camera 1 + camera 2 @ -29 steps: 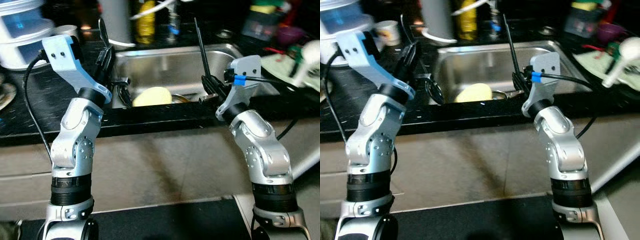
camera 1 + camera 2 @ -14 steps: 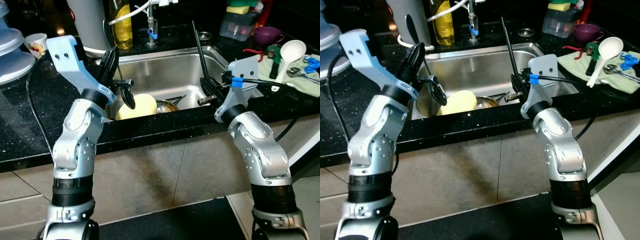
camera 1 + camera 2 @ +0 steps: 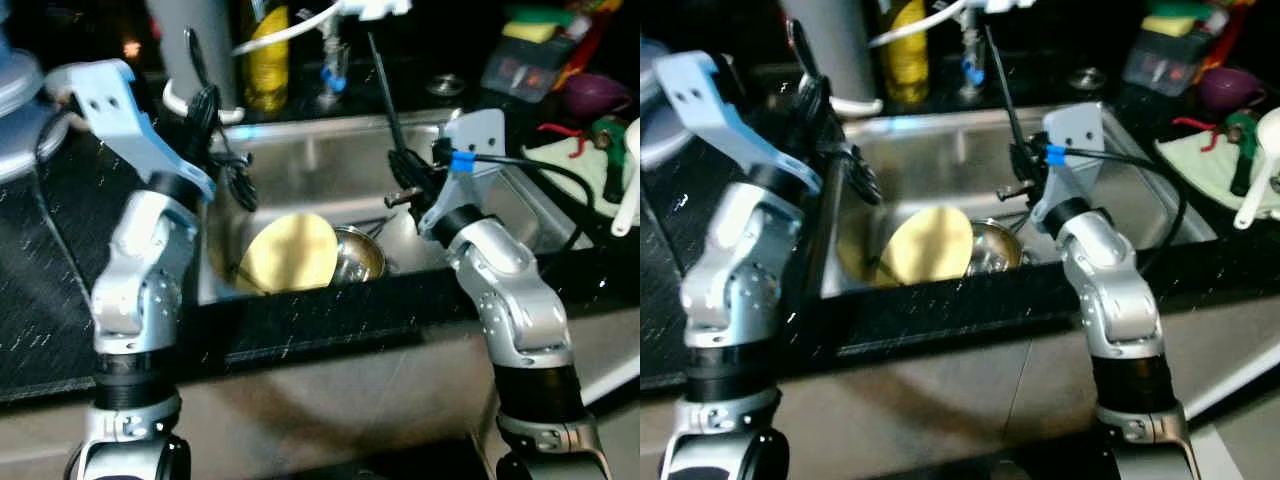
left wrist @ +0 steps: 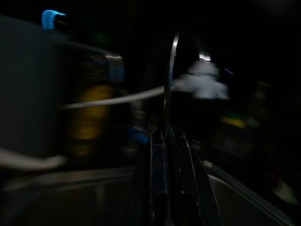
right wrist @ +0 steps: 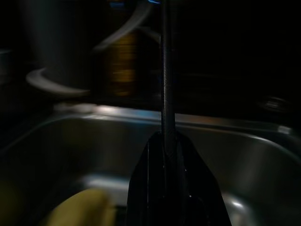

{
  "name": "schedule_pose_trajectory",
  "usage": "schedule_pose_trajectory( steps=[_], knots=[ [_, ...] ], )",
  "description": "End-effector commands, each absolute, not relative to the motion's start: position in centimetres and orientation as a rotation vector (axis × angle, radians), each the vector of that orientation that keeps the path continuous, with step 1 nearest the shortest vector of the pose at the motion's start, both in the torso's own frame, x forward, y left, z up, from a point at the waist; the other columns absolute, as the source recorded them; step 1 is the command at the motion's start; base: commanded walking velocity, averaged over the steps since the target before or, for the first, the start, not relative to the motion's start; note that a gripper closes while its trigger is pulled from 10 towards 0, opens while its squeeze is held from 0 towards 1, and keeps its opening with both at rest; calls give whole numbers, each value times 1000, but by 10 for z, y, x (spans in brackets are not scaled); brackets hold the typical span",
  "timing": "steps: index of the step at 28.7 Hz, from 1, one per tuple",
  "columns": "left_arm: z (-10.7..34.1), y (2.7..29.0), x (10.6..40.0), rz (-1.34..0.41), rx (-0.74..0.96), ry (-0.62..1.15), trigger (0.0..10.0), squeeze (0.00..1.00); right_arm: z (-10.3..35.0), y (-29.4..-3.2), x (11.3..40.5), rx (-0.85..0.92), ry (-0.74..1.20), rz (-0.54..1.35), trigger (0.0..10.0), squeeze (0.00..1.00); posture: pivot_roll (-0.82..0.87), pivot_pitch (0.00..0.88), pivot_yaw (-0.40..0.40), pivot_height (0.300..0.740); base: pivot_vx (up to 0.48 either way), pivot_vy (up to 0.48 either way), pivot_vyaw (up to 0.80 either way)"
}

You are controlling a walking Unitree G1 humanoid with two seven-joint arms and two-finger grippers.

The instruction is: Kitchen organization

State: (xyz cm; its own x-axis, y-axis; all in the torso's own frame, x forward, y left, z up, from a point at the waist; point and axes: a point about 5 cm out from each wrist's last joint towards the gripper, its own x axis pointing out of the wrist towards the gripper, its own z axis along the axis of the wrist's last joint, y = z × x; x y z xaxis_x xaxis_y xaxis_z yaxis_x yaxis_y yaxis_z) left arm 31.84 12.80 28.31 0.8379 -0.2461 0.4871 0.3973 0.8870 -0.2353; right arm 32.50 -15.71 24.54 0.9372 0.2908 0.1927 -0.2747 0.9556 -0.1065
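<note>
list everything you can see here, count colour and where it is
sink: 1, steel, set in the black counter
plate: 1, yellow, tilted in the sink
bowl: 1, steel, in the sink beside the plate
bottle: 1, yellow, behind the sink
cloth: 1, pale green, on the counter right of the sink
left claw: shut on a thin utensil, over the sink's left edge
right claw: shut on a thin black rod, over the sink

plate (image 3: 290,252) in sink (image 3: 520,200) | bowl (image 3: 360,252) right of plate
</note>
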Motion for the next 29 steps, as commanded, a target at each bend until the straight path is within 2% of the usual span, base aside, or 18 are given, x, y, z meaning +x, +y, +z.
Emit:
schedule_pose_trajectory(
  steps=[1, 7, 12, 21, 23, 24, 25, 26, 27, 28, 29],
  knots=[
    [283, 129, 316, -357, -319, -464, 10000, 0, 246, -153, 325, -84, -214, 302, 10000, 0, -8, 0, 14, 736, 0, 0, 0],
    [268, 122, 320, -383, -243, -365, 10000, 0, 244, -153, 325, -123, -193, 300, 10000, 0, -6, 0, 14, 736, 0, 0, 0],
    [251, 120, 325, -407, -134, -248, 10000, 0, 229, -156, 328, -237, -88, 285, 10000, 0, -4, 0, 14, 736, 0, 0, 0],
    [222, 116, 328, -470, -32, -96, 10000, 0, 214, -157, 330, -311, 15, 278, 10000, 0, -7, 0, 15, 736, 0, 0, 0],
    [216, 116, 328, -485, -15, -79, 10000, 39, 210, -157, 331, -339, 41, 276, 10000, 0, -7, 0, 15, 736, 0, 0, 0],
    [211, 118, 329, -485, -4, -70, 10000, 412, 205, -158, 330, -361, 70, 280, 10000, 0, -7, 0, 15, 736, 0, 0, 0],
    [211, 118, 329, -485, -4, -70, 10000, 412, 205, -158, 330, -361, 70, 280, 10000, 0, -7, 0, 15, 736, 0, 0, 0],
    [207, 120, 331, -476, 4, -65, 10000, 871, 202, -158, 329, -381, 88, 287, 10000, 0, -15, 0, 18, 736, 0, 0, 0],
    [207, 120, 331, -476, 4, -65, 10000, 871, 202, -158, 329, -381, 88, 287, 10000, 0, -15, 0, 18, 736, 0, 0, 0],
    [204, 124, 333, -446, 16, -66, 10000, 1000, 199, -158, 328, -387, 99, 298, 10000, 0, -16, 0, 18, 736, 0, 0, 0],
    [204, 124, 333, -446, 16, -66, 10000, 1000, 199, -158, 328, -387, 99, 298, 10000, 0, -16, 0, 18, 736, 0, 0, 0]
  ],
)
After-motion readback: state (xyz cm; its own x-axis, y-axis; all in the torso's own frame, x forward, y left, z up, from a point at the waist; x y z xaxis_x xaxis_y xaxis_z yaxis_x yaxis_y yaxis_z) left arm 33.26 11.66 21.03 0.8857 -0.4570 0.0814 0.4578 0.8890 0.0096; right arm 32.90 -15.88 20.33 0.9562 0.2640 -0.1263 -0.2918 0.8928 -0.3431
